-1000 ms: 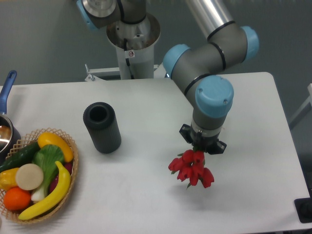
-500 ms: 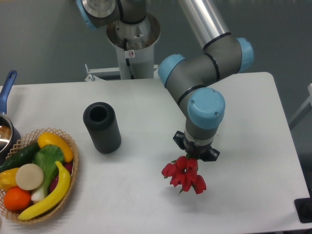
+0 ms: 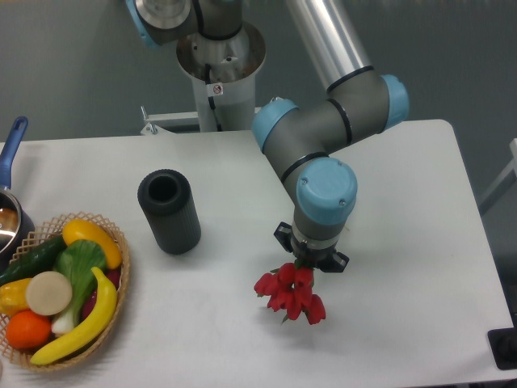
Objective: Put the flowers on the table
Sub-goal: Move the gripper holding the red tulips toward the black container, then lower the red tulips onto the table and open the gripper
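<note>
The arm reaches down from the upper middle of the view, and its gripper (image 3: pixel 309 260) points straight down over the white table (image 3: pixel 404 202), a little right of centre. The wrist hides the fingers from above, so their exact spacing cannot be read, but the bunch of flowers (image 3: pixel 289 293) hangs directly from under them, so the gripper is clamped on the stems. The red blooms spread below and slightly left of the gripper. Whether the blooms touch the tabletop or hang just above it cannot be told from this angle; a faint shadow lies close beneath them.

A black cylinder (image 3: pixel 169 211) stands upright to the left, well apart from the flowers, its open mouth facing up. Further left, at the table's left edge, a wicker basket (image 3: pixel 115 273) holds a banana, an orange, a cucumber and other fruit and vegetables. A pot with a blue handle (image 3: pixel 11 144) is cut off by the left border of the view.

Between the cylinder and the flowers the white surface is bare, and so is the stretch to the right of the gripper up to the table's rounded right edge. The front edge runs near the bottom of the view, fairly near the blooms. A dark object (image 3: pixel 503 349) sits on the table's lower right corner.
</note>
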Controlling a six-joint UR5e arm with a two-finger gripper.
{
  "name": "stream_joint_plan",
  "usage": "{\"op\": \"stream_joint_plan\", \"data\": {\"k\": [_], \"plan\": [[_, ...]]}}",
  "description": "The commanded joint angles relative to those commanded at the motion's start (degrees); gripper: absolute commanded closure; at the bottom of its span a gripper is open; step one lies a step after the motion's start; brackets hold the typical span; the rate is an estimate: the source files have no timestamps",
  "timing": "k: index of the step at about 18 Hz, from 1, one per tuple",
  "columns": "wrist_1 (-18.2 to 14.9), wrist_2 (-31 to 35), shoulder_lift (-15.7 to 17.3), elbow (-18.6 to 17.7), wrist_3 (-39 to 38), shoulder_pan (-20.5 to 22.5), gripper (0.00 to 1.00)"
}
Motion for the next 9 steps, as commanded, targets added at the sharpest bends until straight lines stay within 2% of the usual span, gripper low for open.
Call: {"op": "stream_joint_plan", "data": {"k": [2, 9], "plan": [[1.6, -0.1, 0.2, -1.1, 0.0, -0.3, 0.7], [1.7, -1.5, 0.4, -2.4, 0.0, -0.4, 0.54]]}}
